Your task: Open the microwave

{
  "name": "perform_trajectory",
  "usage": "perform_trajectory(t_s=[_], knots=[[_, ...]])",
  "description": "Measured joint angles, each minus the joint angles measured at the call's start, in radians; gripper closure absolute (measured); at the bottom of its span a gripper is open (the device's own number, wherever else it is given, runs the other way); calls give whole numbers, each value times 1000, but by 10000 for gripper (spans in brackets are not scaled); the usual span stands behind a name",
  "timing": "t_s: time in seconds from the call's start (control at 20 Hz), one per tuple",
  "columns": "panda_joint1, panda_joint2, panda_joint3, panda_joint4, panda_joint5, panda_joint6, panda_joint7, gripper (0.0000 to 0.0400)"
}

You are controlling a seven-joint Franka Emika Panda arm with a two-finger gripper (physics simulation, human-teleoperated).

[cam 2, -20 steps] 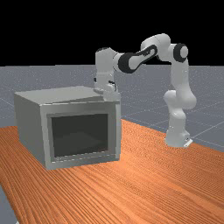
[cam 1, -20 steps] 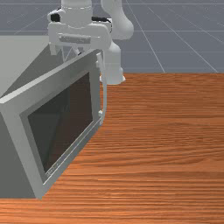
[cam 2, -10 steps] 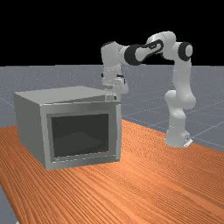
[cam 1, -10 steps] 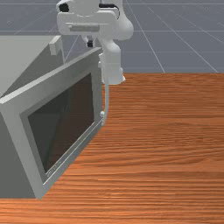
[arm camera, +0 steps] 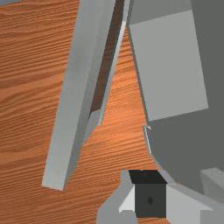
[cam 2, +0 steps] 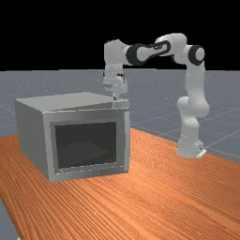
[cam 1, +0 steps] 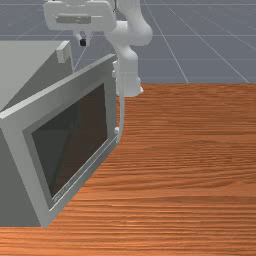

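In the front view, the microwave [cam 1: 22,70] sits at the front view's left. Its door [cam 1: 60,87] is ajar, the handle [cam 1: 121,107] along its free edge. The gripper [cam 1: 83,43], its fingers drawn together, hangs beyond the door.

In the far view, the microwave stands left on the table [cam 2: 183,197], the arm's base [cam 2: 189,145] well apart, right.

The wrist view shows wood between door and microwave; I can't make out any contents.
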Motion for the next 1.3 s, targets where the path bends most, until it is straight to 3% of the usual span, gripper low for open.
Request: perform_trajectory(t_s=[0.3, 0.7, 1.2, 1.3], knots=[[7, 165, 5, 37, -45, 30, 30, 400], [11, 193, 74, 73, -68, 16, 81, 400], [93, 330, 191, 250, -105, -32, 172, 400], [136, 413, 203, 372, -127, -74, 183, 400]])
